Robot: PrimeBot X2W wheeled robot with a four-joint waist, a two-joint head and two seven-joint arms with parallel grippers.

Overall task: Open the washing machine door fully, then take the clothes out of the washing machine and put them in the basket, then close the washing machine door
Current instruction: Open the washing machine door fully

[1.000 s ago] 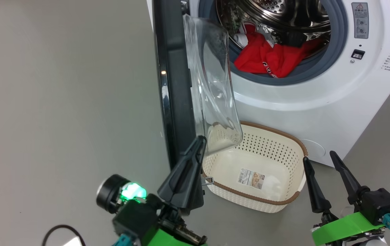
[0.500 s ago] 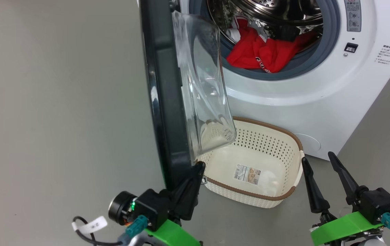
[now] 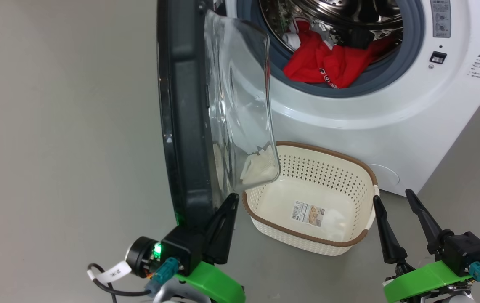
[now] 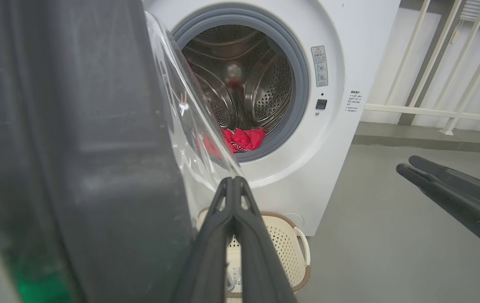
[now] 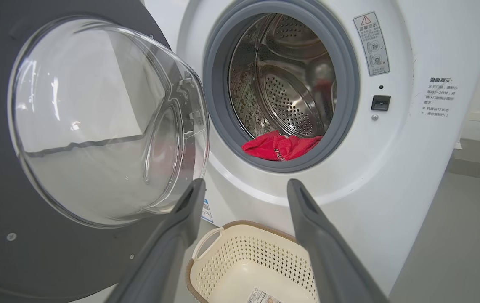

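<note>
Washing machine door (image 3: 181,105) partly open; red clothes (image 3: 328,67) in drum (image 3: 349,12); basket (image 3: 298,244) empty. Left gripper (image 3: 231,200) pressed together beside door; right gripper (image 3: 391,195) spread.

Closed left tool (image 3: 231,200) at the open door (image 3: 184,126) lower edge

Plain grey floor (image 3: 54,126); white railing (image 4: 433,112) against a pale wall (image 4: 458,63).

Smooth grey floor (image 3: 54,126)
I see a big white washing machine (image 3: 349,139) standing on it, a cream perforated plastic basket (image 3: 307,247) just beside.
</note>
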